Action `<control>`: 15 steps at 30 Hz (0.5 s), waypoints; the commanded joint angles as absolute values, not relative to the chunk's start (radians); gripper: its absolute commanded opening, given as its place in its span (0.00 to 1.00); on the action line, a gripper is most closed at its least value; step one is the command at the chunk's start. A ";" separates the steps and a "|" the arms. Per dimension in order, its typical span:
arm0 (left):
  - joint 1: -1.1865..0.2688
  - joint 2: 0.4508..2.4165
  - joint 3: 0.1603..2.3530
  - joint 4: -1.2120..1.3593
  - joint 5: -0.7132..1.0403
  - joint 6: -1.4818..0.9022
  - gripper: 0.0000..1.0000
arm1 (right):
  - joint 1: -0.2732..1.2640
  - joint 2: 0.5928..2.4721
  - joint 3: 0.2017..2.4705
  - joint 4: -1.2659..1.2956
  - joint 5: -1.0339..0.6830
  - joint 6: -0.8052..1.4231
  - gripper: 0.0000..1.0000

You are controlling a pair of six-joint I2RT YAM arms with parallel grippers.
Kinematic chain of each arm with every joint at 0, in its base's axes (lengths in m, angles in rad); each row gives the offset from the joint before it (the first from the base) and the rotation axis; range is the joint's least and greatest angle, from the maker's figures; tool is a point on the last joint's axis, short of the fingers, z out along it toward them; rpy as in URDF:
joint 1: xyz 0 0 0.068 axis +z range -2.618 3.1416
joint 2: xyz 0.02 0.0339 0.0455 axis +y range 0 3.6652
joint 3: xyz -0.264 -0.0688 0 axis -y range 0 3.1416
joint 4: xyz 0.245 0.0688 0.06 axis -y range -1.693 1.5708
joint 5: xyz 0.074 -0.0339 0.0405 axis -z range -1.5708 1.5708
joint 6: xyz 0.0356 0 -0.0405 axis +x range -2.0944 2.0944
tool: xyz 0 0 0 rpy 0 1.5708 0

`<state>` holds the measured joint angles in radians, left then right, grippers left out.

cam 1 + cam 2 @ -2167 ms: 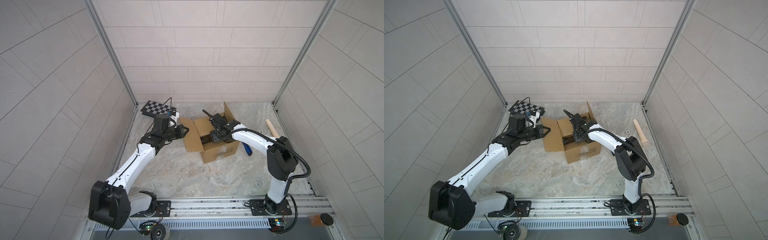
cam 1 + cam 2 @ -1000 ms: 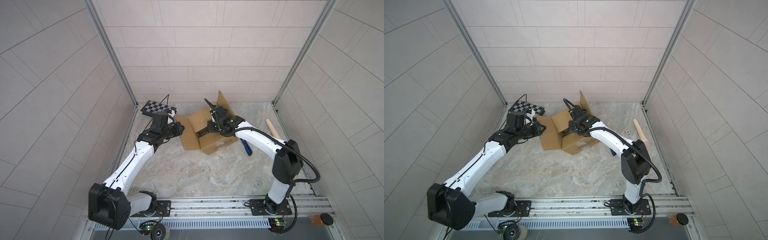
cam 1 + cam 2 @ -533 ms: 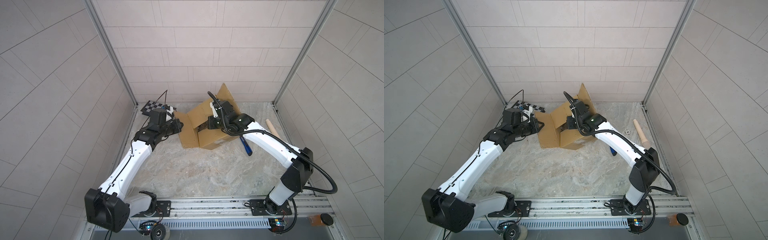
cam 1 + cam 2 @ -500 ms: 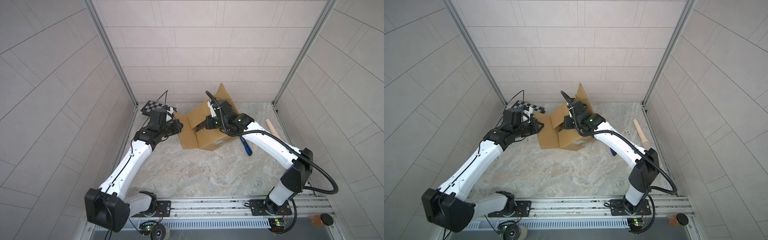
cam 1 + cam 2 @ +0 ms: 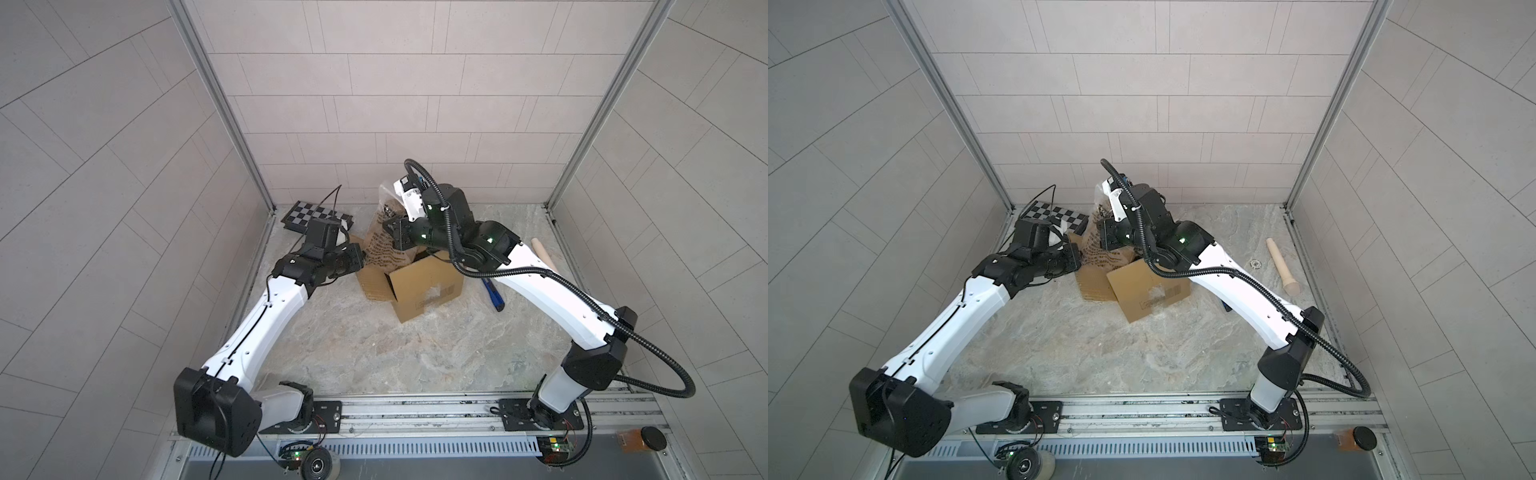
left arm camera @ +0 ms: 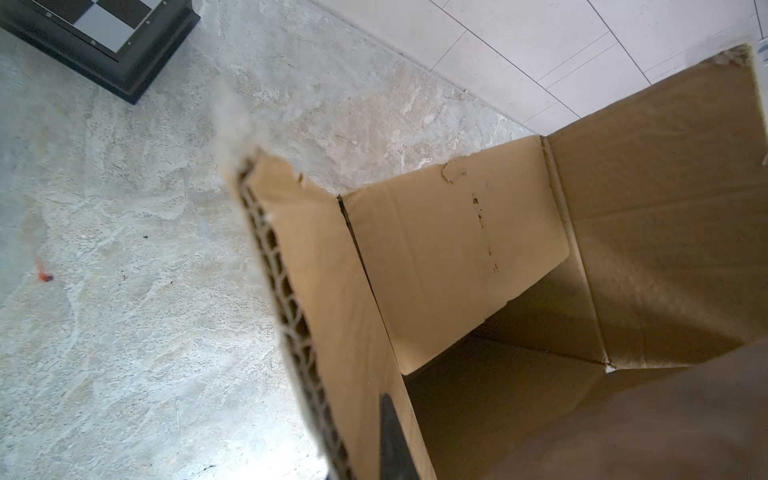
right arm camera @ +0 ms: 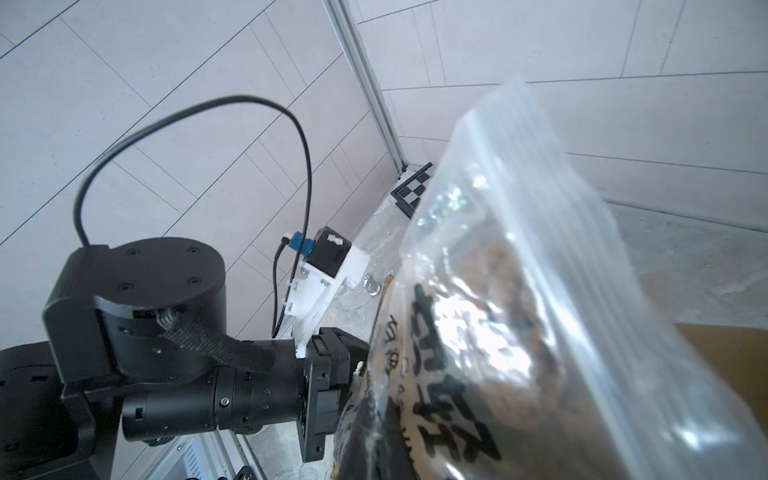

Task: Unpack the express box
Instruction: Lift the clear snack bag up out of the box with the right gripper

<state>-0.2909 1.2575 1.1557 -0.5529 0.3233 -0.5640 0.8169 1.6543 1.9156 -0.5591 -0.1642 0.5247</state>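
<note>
**Express box [image 5: 428, 291] open on the surface [image 5: 374, 353], bag held over it**

My left hand [image 5: 360, 261] is clamped tight on the edge of the box's left flap [image 6: 316, 291]. My right hand [image 5: 390, 232] is closed on a clear plastic bag [image 7: 519, 291] with black print and brown contents, held up over the box's left side. The box stands at the back middle, mouth upward, one corner toward me. It looks about as wide as deep, so I can't pick a long axis. It is brown corrugated card, with a torn white label on the near side.

Clear printed bag [image 7: 519, 291] up close.
Left arm [image 7: 166, 332] just beside it; chequered board [image 7: 413, 189] in far corner; box [image 7: 731, 353] edge behind.
</note>
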 commanded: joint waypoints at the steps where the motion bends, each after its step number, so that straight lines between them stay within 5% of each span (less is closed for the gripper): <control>1: -0.291 1.254 1.184 -0.593 0.274 -0.523 0.00 | 0.813 1.565 1.996 -0.555 -0.131 0.484 0.00; 15: -0.235 1.392 1.404 -0.722 0.245 -0.400 0.00 | 0.601 1.347 2.039 -0.685 -0.087 0.441 0.00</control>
